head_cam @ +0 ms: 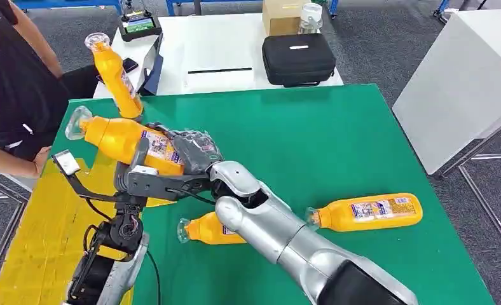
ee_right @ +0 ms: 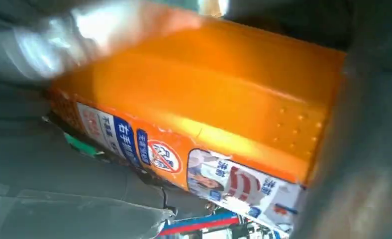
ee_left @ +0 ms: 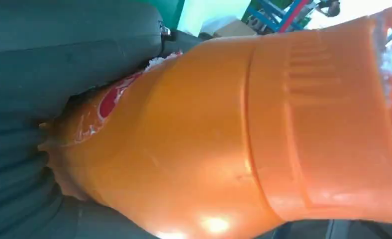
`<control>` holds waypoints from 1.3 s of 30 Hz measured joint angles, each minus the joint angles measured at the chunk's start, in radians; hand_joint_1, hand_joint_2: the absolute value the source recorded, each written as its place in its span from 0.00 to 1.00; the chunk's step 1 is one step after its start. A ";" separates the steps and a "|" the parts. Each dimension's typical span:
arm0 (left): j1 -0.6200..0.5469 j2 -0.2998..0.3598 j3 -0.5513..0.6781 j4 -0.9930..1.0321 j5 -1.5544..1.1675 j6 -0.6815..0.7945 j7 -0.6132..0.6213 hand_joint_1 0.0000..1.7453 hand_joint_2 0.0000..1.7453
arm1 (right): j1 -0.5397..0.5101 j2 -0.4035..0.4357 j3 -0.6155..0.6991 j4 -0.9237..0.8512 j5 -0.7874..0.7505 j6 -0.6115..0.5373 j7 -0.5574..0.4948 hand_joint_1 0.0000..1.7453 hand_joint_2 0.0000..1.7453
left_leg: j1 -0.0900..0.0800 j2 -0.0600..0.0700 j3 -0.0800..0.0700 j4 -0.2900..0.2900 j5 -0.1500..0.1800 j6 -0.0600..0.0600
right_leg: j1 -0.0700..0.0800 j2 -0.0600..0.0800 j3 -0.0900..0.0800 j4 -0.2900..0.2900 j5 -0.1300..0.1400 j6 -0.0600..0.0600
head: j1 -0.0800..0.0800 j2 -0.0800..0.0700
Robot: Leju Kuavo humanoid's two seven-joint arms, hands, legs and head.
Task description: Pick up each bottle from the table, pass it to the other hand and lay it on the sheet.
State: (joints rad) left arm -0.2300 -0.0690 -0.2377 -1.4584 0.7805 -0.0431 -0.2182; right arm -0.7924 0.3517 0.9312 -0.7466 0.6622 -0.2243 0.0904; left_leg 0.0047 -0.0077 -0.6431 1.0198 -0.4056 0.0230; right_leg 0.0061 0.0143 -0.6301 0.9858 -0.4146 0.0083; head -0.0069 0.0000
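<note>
My left hand grips an orange bottle (head_cam: pixel 117 136) by its labelled body and holds it on its side in the air, over the left edge of the green table (head_cam: pixel 324 140), clear cap pointing left. The bottle shows close up in the left wrist view (ee_left: pixel 234 139) and the right wrist view (ee_right: pixel 194 94). My right hand lies just over it, fingers spread. Two more orange bottles lie on the green top, one near my right forearm (head_cam: pixel 203 230) and one further right (head_cam: pixel 369 211). The yellow sheet (head_cam: pixel 38 235) lies below and to the left.
Another orange bottle (head_cam: pixel 114 76) stands tilted at the table's far left corner. A person in black (head_cam: pixel 13 82) stands at the left, one hand (head_cam: pixel 41 159) near the sheet. Behind is a white table (head_cam: pixel 216 57) with a black case (head_cam: pixel 297 58) and a box.
</note>
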 measured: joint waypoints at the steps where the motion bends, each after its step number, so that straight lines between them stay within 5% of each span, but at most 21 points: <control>1: 0.000 0.000 0.000 0.000 -0.001 0.001 -0.003 1.00 1.00 | 0.000 0.002 0.000 0.001 0.006 0.000 -0.004 0.00 0.00 | 0.004 0.002 -0.006 0.007 -0.007 -0.005 | -0.018 0.000 0.008 -0.011 0.007 -0.009 | -0.002 0.000; 2: 0.000 0.000 0.001 0.000 -0.002 0.002 -0.004 1.00 1.00 | -0.001 0.003 0.000 0.003 0.008 0.001 -0.007 0.00 0.00 | 0.004 0.003 -0.012 0.032 -0.026 -0.011 | -0.016 0.001 0.011 -0.012 0.006 -0.012 | -0.003 0.000; 3: 0.000 0.000 0.001 0.000 -0.003 0.002 -0.006 1.00 1.00 | -0.002 0.005 0.000 0.004 0.010 0.001 -0.007 0.00 0.00 | 0.006 0.003 -0.035 0.088 -0.062 -0.016 | -0.017 0.001 0.014 -0.012 0.006 -0.018 | -0.005 0.000; 5: 0.001 0.000 0.003 0.000 -0.004 0.004 -0.007 1.00 1.00 | 0.000 0.004 0.000 0.010 0.014 0.002 -0.008 0.00 0.00 | 0.011 0.003 -0.114 0.252 -0.137 -0.028 | -0.017 0.000 0.016 -0.012 0.005 -0.019 | -0.005 0.000; 6: 0.003 0.000 0.004 0.000 -0.004 0.005 -0.006 1.00 1.00 | 0.002 0.004 0.000 0.013 0.015 0.002 -0.008 0.00 0.00 | 0.014 0.004 -0.141 0.304 -0.148 -0.032 | -0.017 0.000 0.016 -0.012 0.005 -0.019 | -0.007 0.000; 7: 0.005 0.000 0.005 0.000 -0.004 0.006 -0.006 1.00 1.00 | 0.002 0.004 0.000 0.015 0.016 0.002 -0.008 0.00 0.00 | 0.018 0.004 -0.145 0.303 -0.135 -0.035 | -0.018 0.001 0.016 -0.011 0.004 -0.019 | -0.007 0.000; 8: 0.005 0.000 0.005 0.000 -0.005 0.006 -0.006 1.00 1.00 | 0.001 0.004 0.000 0.017 0.017 0.002 -0.008 0.00 0.00 | 0.023 0.005 -0.124 0.256 -0.099 -0.039 | -0.020 0.002 0.016 -0.009 0.003 -0.019 | -0.007 0.000; 9: 0.004 0.000 0.006 0.000 -0.006 0.006 -0.006 1.00 1.00 | 0.001 0.004 0.000 0.018 0.017 0.002 -0.008 0.00 0.00 | 0.027 0.005 -0.085 0.177 -0.056 -0.042 | -0.024 0.004 0.016 -0.005 0.000 -0.014 | -0.006 0.000; 10: 0.004 0.000 0.007 0.000 -0.006 0.006 -0.006 1.00 1.00 | 0.000 0.004 0.000 0.018 0.018 0.003 -0.008 0.00 1.00 | 0.032 0.007 -0.038 0.088 -0.013 -0.047 | -0.027 0.006 0.017 0.002 -0.005 -0.006 | -0.007 0.000; 11: 0.004 0.000 0.007 0.000 -0.007 0.006 -0.006 1.00 1.00 | 0.001 0.004 0.001 0.018 0.019 0.003 -0.008 0.00 1.00 | 0.035 0.010 -0.006 0.028 -0.013 -0.054 | -0.024 0.007 0.015 0.009 -0.011 0.003 | -0.007 0.000; 12: 0.004 0.000 0.008 0.000 -0.007 0.006 -0.005 1.00 1.00 | -0.001 0.004 0.001 0.019 0.019 0.004 -0.009 0.00 1.00 | 0.028 -0.001 -0.002 0.023 -0.016 -0.043 | -0.015 0.009 0.008 0.015 -0.014 0.009 | -0.012 0.000; 15: 0.005 0.000 0.008 -0.001 -0.012 0.006 -0.006 1.00 1.00 | 0.000 0.006 0.000 0.018 0.017 0.005 -0.018 0.00 1.00 | 0.020 -0.003 -0.008 0.022 -0.011 -0.019 | -0.021 0.008 0.010 0.000 -0.007 0.021 | -0.006 0.000; 17: 0.004 -0.001 0.008 -0.003 -0.016 0.005 -0.008 1.00 1.00 | 0.000 0.005 -0.001 0.018 0.025 0.000 -0.025 0.00 1.00 | 0.023 -0.004 -0.007 0.016 -0.007 -0.019 | -0.018 0.008 0.005 -0.002 -0.007 0.013 | -0.003 0.000; 18: 0.005 -0.003 0.008 -0.003 -0.018 0.005 -0.010 1.00 1.00 | 0.001 0.005 -0.001 0.018 0.031 -0.001 -0.027 0.00 0.00 | 0.022 -0.007 -0.007 0.016 -0.007 -0.018 | -0.017 0.007 0.005 -0.006 -0.007 0.012 | -0.001 0.000; 25: 0.011 -0.002 0.022 -0.015 -0.097 0.008 -0.053 1.00 1.00 | 0.004 0.003 -0.011 0.019 0.042 0.000 -0.049 0.00 0.00 | 0.014 -0.010 -0.011 0.017 -0.004 -0.010 | -0.021 0.006 0.013 -0.012 0.001 0.010 | -0.001 0.000; 30: 0.009 0.020 0.050 -0.053 -0.241 0.058 -0.088 1.00 1.00 | 0.025 -0.016 -0.044 0.005 0.045 -0.013 -0.046 0.00 0.00 | 0.013 -0.009 -0.012 0.017 -0.004 -0.008 | -0.020 0.005 0.012 -0.013 0.003 0.030 | -0.001 0.000; 39: -0.050 0.116 0.157 -0.029 -0.932 0.467 -0.165 1.00 1.00 | 0.174 -0.162 -0.253 -0.269 -0.016 -0.047 -0.105 0.00 0.00 | 0.018 -0.009 -0.011 0.017 -0.002 -0.008 | -0.016 0.004 0.010 -0.008 0.002 0.034 | -0.001 0.000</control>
State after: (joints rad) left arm -0.2801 0.0465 -0.0809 -1.4878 -0.1517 0.4242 -0.3830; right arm -0.6188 0.1897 0.6784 -1.0153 0.6463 -0.2717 -0.0141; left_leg 0.0224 -0.0167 -0.6545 1.0365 -0.4078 0.0154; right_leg -0.0101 0.0186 -0.6206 0.9774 -0.4122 0.0425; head -0.0080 0.0000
